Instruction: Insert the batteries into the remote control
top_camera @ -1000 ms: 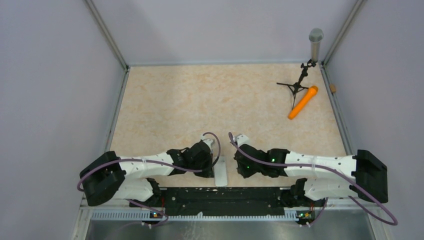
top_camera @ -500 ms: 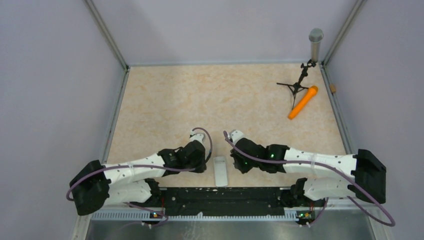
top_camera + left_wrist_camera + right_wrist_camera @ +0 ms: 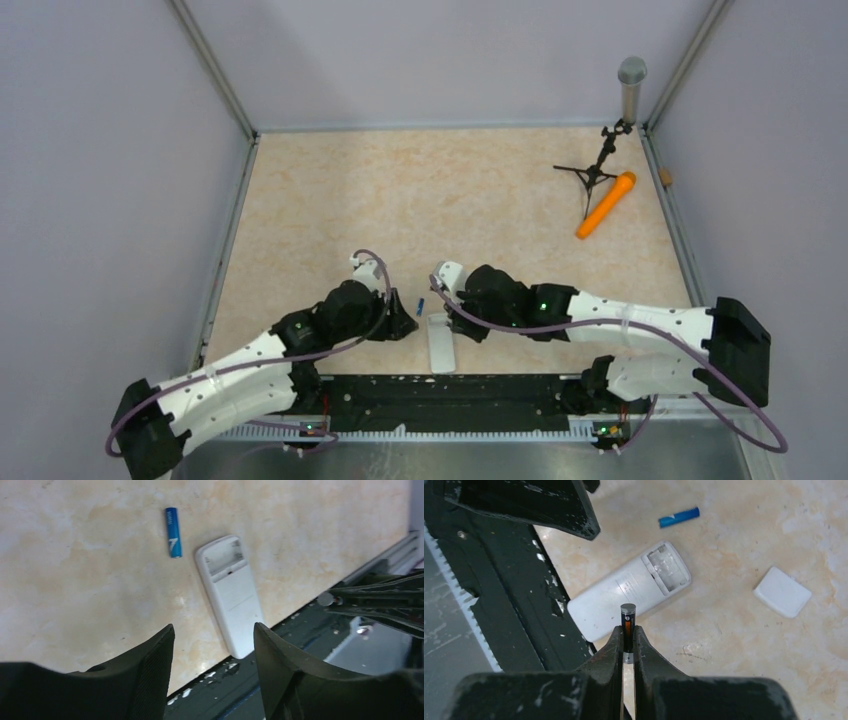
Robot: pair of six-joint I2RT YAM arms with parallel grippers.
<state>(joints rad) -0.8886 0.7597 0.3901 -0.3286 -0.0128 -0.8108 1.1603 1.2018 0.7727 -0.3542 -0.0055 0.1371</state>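
Observation:
The remote control (image 3: 232, 597) lies back-up at the table's near edge, its battery bay (image 3: 667, 567) uncovered and empty. The blue battery (image 3: 173, 525) lies flat on the table just left of the remote's open end, also seen from above (image 3: 422, 306). My left gripper (image 3: 214, 627) hangs open just left of the remote's far end with nothing between its fingers. My right gripper (image 3: 628, 630) is shut on the dark battery (image 3: 627, 617), which stands upright between its fingers above the remote (image 3: 614, 600). From above, both grippers flank the remote (image 3: 440, 345).
A small white battery cover (image 3: 782, 591) lies on the table right of the remote. The black base rail (image 3: 450, 390) runs right along the remote's near end. An orange microphone (image 3: 606, 204) and a tripod stand (image 3: 598, 168) sit at the far right corner.
My left gripper has opened and drawn back to the left. The blue battery now lies in view beside the remote. The right arm has shifted a little leftward, still gripping the dark battery.

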